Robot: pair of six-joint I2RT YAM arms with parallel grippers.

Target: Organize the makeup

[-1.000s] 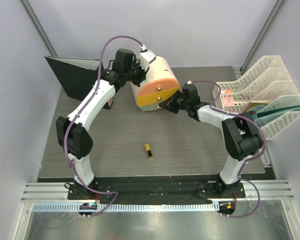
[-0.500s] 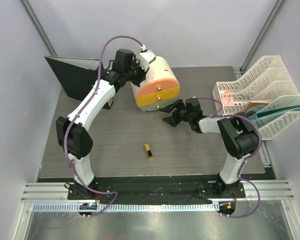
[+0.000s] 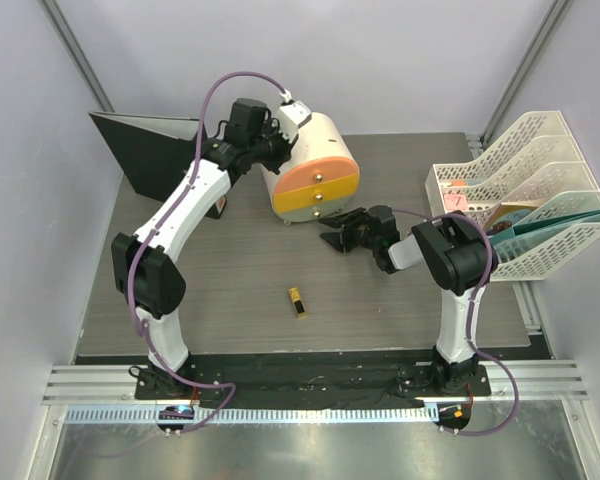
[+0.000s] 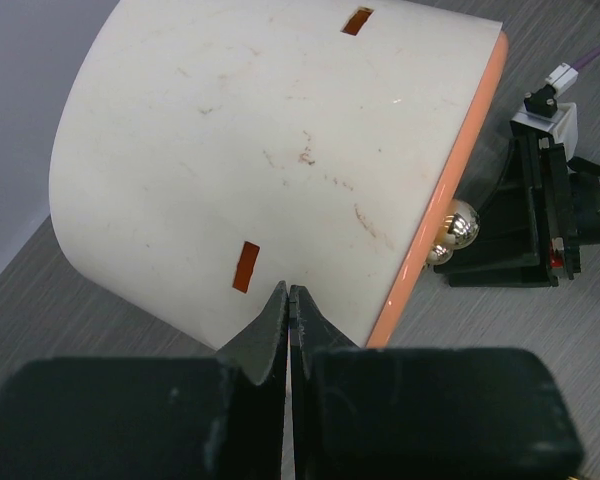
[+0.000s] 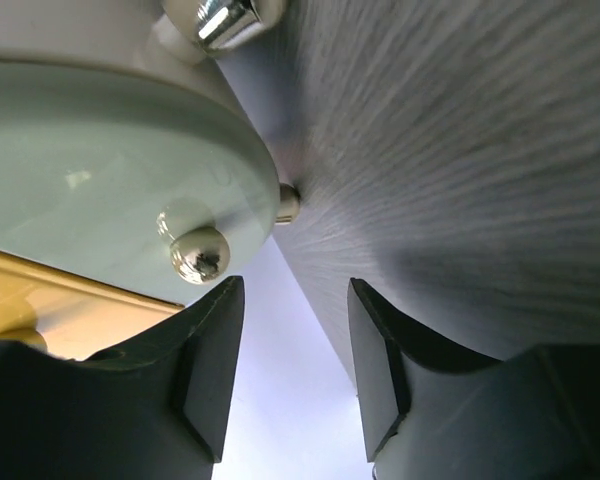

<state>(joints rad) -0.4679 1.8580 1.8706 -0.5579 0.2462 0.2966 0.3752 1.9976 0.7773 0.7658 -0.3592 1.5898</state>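
Status: right end effector is held open, low over the worktop, just in front of the drawer face of the cream-and-orange box. A chrome drawer knob is seen ahead of the tips and off to one side, not yet between them.

Left end effector is closed with nothing in it. The tips appear pressed on the box's curved shell, probably to brace it.

Only one makeup item is visible: the black-gold lipstick, lying loose mid-worktop, well apart from both end effectors. No other cosmetics can be seen. Whether they are inside the box cannot be told.

Risks from here:
- The knob is off-centre to the open fingers, so a closure could clip its edge and slip off.
- The left tips bear on a smooth, rounded surface. If a drawer is pulled hard, that brace could slide and the box be dragged or tipped forward.
- The lipstick could be knocked or rolled if the right arm is swung back low.
- The file rack is close to the right elbow, so a wide retreat could catch it.
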